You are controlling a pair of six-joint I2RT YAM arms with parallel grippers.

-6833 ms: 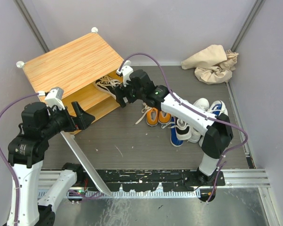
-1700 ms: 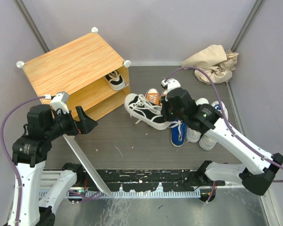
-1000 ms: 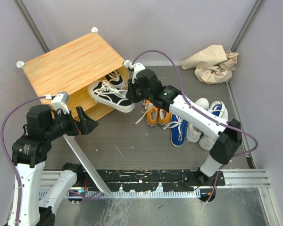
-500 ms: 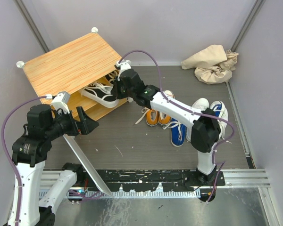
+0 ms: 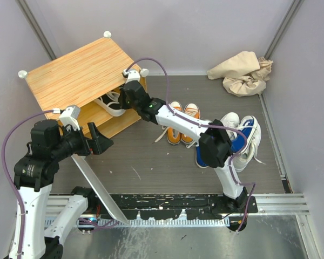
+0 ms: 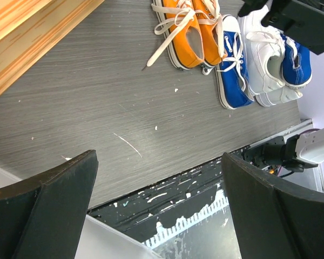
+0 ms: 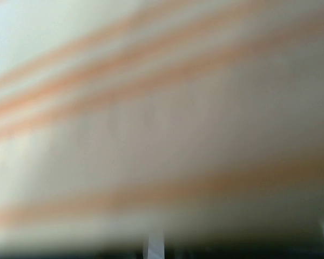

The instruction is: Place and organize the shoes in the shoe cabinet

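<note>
The shoe cabinet (image 5: 81,73), with its striped wood top, stands at the back left. Its white front panel (image 5: 97,189) hangs open and slants toward the near edge. My right gripper (image 5: 121,102) reaches into the cabinet's opening, shut on a black sneaker with white laces (image 5: 109,102) that lies partly inside. The right wrist view is only blurred wood grain. On the floor are an orange pair (image 5: 182,121) (image 6: 191,32), blue shoes (image 5: 201,156) (image 6: 232,75) and white shoes (image 5: 229,120) (image 6: 267,59). My left gripper (image 5: 100,137) (image 6: 159,162) is open beside the panel, with nothing between its fingers.
A crumpled beige cloth (image 5: 243,73) lies in the back right corner. Grey walls close in both sides and the back. A metal rail (image 5: 205,202) with the arm bases runs along the near edge. My right arm (image 5: 178,120) stretches over the floor shoes.
My right arm has carried the black sneaker from the floor shoes leftward to the cabinet, and over the last half second pushed it deeper into the opening. The left arm has stayed put.
</note>
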